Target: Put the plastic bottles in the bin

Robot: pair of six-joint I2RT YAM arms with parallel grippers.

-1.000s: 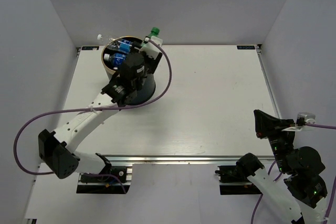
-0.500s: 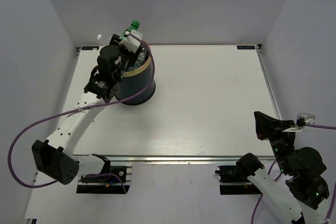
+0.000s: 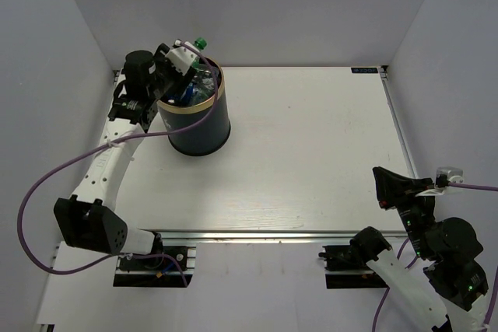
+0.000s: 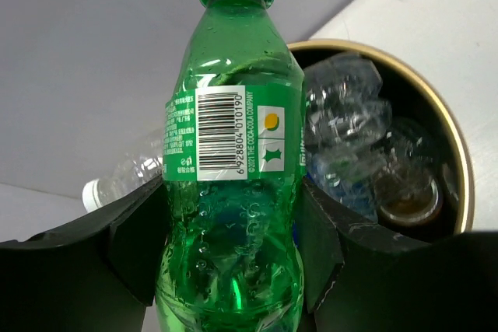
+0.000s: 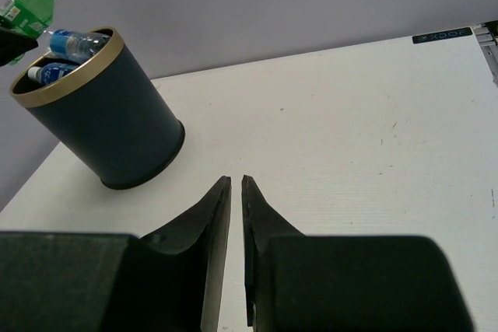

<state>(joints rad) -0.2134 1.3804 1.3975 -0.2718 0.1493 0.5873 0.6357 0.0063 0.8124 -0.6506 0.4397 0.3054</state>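
My left gripper (image 3: 184, 57) is shut on a green plastic bottle (image 4: 233, 192), its cap (image 3: 200, 41) pointing away, held above the far left rim of the dark bin (image 3: 204, 131). In the left wrist view the fingers (image 4: 319, 239) press both sides of the bottle, and the bin's gold rim (image 4: 461, 162) is to its right. Several clear bottles with blue labels (image 3: 191, 88) lie in the bin (image 5: 101, 118). A clear bottle with a white cap (image 4: 124, 180) sticks out of the bin, behind the green one. My right gripper (image 5: 236, 183) is shut and empty, raised at the near right (image 3: 381, 184).
White walls close the table on the left, back and right. The bin stands at the table's (image 3: 311, 138) far left corner. A metal rail (image 3: 257, 232) runs along the near edge by the arm bases.
My left arm has swung left and back with the green bottle, from the bin's right rim to its far left rim. The bin's opening now shows. The right arm has hardly moved.
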